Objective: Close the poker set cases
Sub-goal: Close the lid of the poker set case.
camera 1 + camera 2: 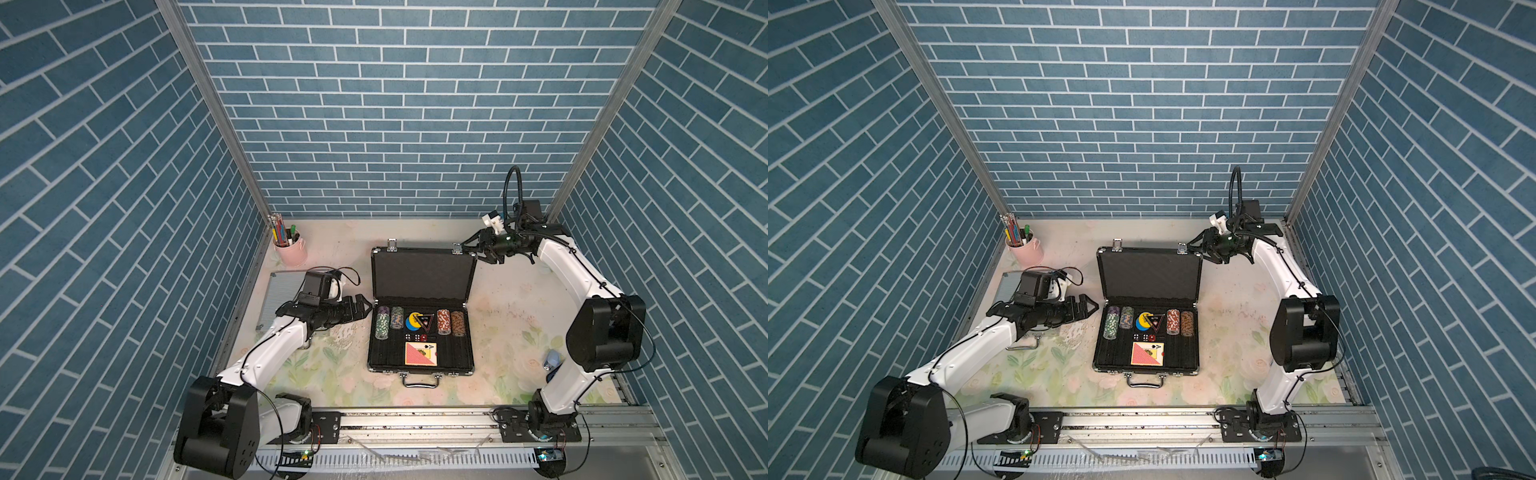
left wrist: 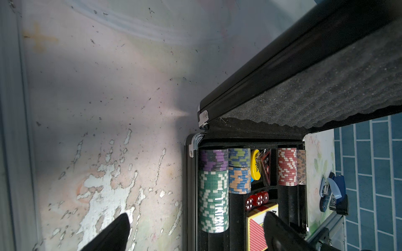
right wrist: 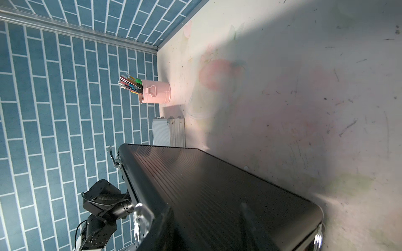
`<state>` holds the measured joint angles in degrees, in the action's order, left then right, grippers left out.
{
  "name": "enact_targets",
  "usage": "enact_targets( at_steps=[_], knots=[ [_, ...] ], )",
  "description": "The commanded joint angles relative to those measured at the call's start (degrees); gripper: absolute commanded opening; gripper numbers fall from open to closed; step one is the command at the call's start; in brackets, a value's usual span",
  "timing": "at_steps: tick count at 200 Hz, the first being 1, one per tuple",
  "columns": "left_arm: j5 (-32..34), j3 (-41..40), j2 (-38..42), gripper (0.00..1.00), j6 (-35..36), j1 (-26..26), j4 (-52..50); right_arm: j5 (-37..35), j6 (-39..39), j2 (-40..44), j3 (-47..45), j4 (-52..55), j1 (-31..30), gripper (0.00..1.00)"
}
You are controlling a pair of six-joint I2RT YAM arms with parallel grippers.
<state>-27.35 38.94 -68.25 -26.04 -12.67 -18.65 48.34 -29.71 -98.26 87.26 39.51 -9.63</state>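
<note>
Now we straddle the black case lid [image 1: 424, 274] with right fingers [image 1: 473, 242], clamping unclear, to fold it down; left fingers [image 2: 115, 232] gape.

black case [image 1: 424, 276] lies open mid-table, lid upright; silver case [image 1: 282, 297] lies shut and flat, well to its left.

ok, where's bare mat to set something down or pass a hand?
Widest free patch: mat between the black case and the right arm, short of the blue stapler. Also the strip between the raised lid and the back wall, and between the case handle and the front rail. Crowded: left gripper fills the gap between silver case and black case.
</note>
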Motion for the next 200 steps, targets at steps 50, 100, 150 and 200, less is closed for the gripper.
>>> enact_targets(
  at_steps=[50,100,150,200],
  knots=[
    [0.2,-0.3,3.2,0.98,2.9,3.6,-4.8,0.2,-0.2,9.3,-9.5,1.6,-1.8,0.48],
    [0.4,0.2,3.2,0.98,3.0,4.2,-4.7,-0.4,-0.2,13.1,-14.6,2.4,-2.1,0.48],
    [0.5,0.5,3.1,0.99,3.6,4.2,-5.4,-1.2,0.3,16.1,-18.4,3.8,-2.2,0.48],
    [-0.3,-0.5,4.5,0.99,3.5,3.6,-6.4,-5.0,1.9,17.0,-22.6,5.2,-2.3,0.49]
  ],
)
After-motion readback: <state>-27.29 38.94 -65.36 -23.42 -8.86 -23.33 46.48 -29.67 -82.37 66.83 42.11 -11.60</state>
